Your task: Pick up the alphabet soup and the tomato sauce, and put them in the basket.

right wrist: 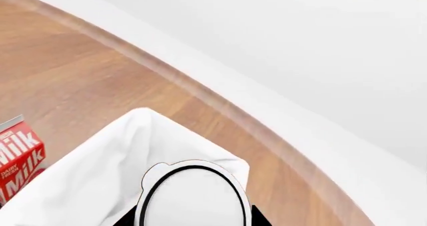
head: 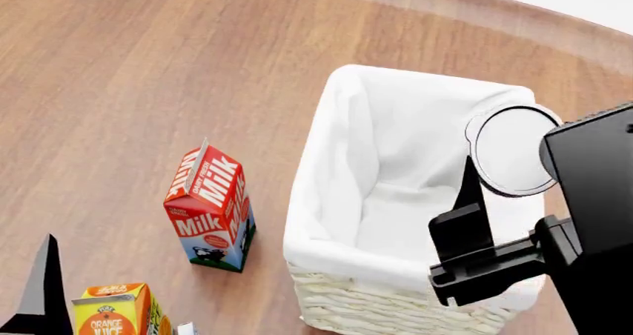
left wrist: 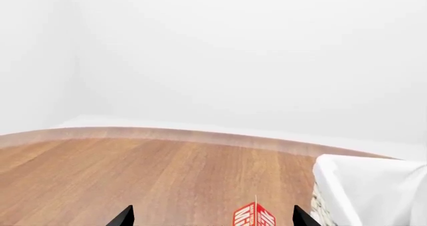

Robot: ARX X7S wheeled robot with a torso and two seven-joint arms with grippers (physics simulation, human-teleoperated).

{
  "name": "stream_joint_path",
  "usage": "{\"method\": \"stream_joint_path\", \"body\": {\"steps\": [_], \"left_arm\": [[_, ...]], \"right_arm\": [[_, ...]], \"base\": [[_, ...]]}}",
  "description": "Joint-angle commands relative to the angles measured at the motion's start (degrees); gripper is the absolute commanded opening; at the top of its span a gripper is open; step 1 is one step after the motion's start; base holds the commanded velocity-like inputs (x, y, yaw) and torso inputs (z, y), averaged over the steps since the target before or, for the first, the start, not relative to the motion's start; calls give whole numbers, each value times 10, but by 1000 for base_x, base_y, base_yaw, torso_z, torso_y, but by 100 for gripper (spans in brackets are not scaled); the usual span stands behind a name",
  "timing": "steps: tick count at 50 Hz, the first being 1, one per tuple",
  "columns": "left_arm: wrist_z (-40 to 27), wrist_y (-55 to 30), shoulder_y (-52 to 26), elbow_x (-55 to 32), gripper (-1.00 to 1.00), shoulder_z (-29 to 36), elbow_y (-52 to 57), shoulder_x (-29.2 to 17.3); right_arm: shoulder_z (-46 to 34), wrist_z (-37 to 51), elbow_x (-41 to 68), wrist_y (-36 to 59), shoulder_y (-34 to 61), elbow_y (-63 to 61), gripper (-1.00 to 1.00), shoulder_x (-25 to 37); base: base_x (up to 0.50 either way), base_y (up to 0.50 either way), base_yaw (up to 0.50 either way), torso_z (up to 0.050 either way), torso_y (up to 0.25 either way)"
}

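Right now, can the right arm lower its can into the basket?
Probably yes. The right gripper holds the can over the basket, near its right rim. The liner below looks empty and nothing stands between them. The can's label is hidden.

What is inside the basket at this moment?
The basket shows only its white cloth liner; no can lies on the visible floor. The right end effector, holding a can above, hides the near right corner.

The right gripper (head: 494,216) reaches in from four o'clock in the head view, its black fingers (head: 462,227) closed on a silver-topped can (head: 512,159). The left gripper (left wrist: 212,217) sits at seven o'clock, fingers spread apart.
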Motion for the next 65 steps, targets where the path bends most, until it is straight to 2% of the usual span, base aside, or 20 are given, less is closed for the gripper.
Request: {"method": "stream_joint_path", "body": {"steps": [1,24,43,51,54,65], "left_arm": [[26,34,-5,9,100,-4,-23,14],[26,38,-6,8,100,1,-30,12],[30,41,-8,14,100,9,-43,14],[31,42,-10,11,100,10,-47,15],[33,45,-8,14,100,13,-51,16],[31,43,-9,9,100,11,-51,12]], "right_arm": [[39,-60,1,71,80,66,-100,-61],[-2,-210,-34,254,190,214,-100,-168],[-33,-324,-58,293,207,339,-100,-241],[-57,-376,-99,307,222,397,-100,-276],[-70,-425,-121,306,228,415,-100,-289],[-90,-453,-158,311,239,558,-100,-362]], "base": [[0,0,0,0,0],[0,0,0,0,1],[0,0,0,1,1],[0,0,0,0,1],[0,0,0,0,0],[0,0,0,0,1]]}}
